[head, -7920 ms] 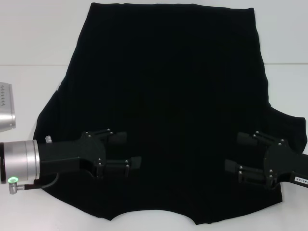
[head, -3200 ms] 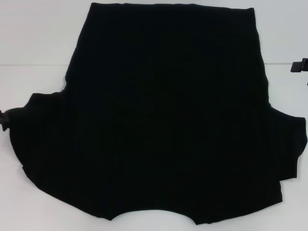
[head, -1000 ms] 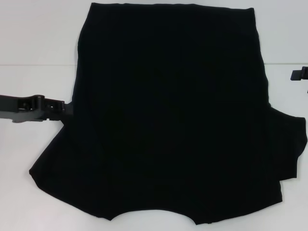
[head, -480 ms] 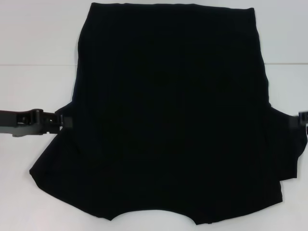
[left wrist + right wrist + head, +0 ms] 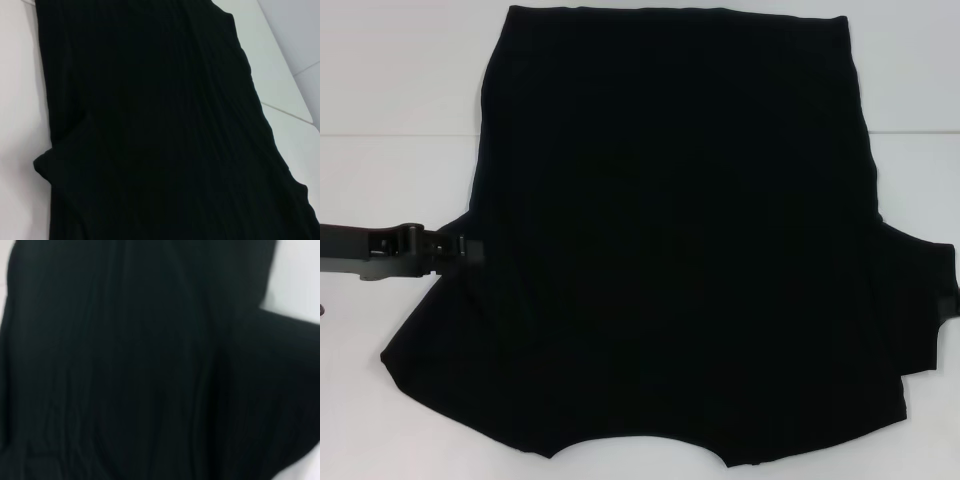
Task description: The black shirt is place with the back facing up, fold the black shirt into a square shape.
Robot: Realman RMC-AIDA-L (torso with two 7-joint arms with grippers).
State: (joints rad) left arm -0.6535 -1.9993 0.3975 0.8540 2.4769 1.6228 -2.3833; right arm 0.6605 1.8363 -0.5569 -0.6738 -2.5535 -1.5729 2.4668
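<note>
at nine o'clock on the black shirt (image 5: 670, 250), left gripper (image 5: 460, 250) hovering above the sleeve edge, grip unclear; best pinched firmly, folded inward flat. right gripper (image 5: 950, 303) likewise unclear.

White table (image 5: 390, 90), faint seam line running across it from left edge to right. Black shirt (image 5: 670, 230) spread flat on it, plain side up, covering most of the middle, hem toward far edge, collar at near edge.

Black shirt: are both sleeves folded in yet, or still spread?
Partly folded. On the black shirt the left sleeve is tucked in by the left gripper; the right sleeve still juts out flat.
</note>
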